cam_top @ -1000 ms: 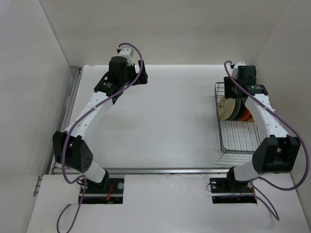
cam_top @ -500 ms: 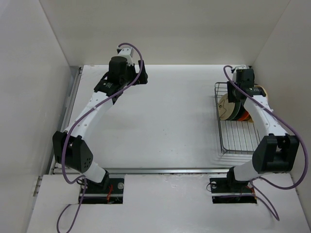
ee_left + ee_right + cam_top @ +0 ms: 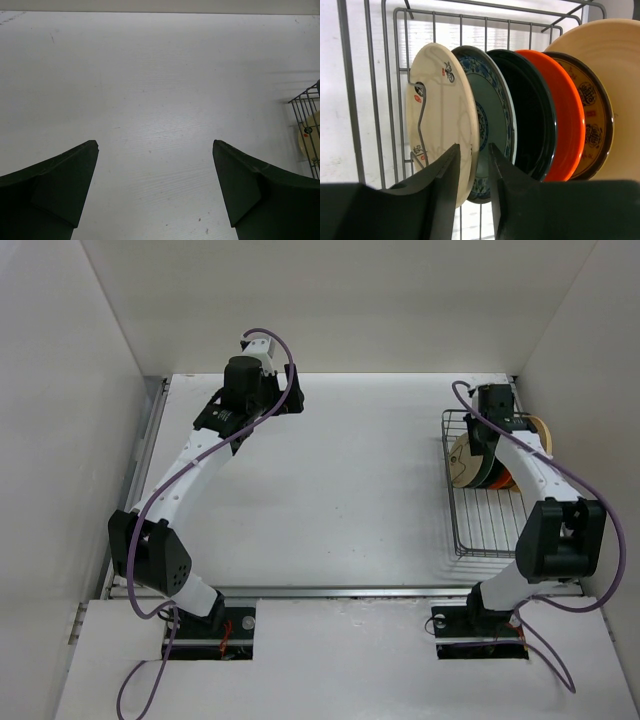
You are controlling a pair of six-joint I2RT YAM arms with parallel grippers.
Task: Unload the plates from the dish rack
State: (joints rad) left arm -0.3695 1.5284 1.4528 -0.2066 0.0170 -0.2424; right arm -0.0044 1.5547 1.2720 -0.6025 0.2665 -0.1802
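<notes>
The dish rack (image 3: 490, 525) sits at the table's right side. Several plates stand in its far half. In the right wrist view, from left to right, they are cream (image 3: 437, 115), teal-blue patterned (image 3: 492, 115), black (image 3: 532, 115), orange (image 3: 567, 115), gold-patterned dark (image 3: 592, 125) and larger tan (image 3: 615, 60). My right gripper (image 3: 472, 147) straddles the cream plate's rim with the jaws narrowly apart, and a sliver of gap shows on the right side. From above, the right gripper (image 3: 484, 432) is over the plates. My left gripper (image 3: 155, 145) is wide open and empty over bare table at the far left (image 3: 288, 400).
The rack's wire bars (image 3: 402, 60) rise to the left of and behind the plates. White walls enclose the table on the left, back and right, and the right wall is close to the rack. A rack corner (image 3: 305, 102) and the cream plate (image 3: 311, 137) show at the right edge of the left wrist view.
My right wrist has turned a little and come down over the plates. The left arm has not moved.
</notes>
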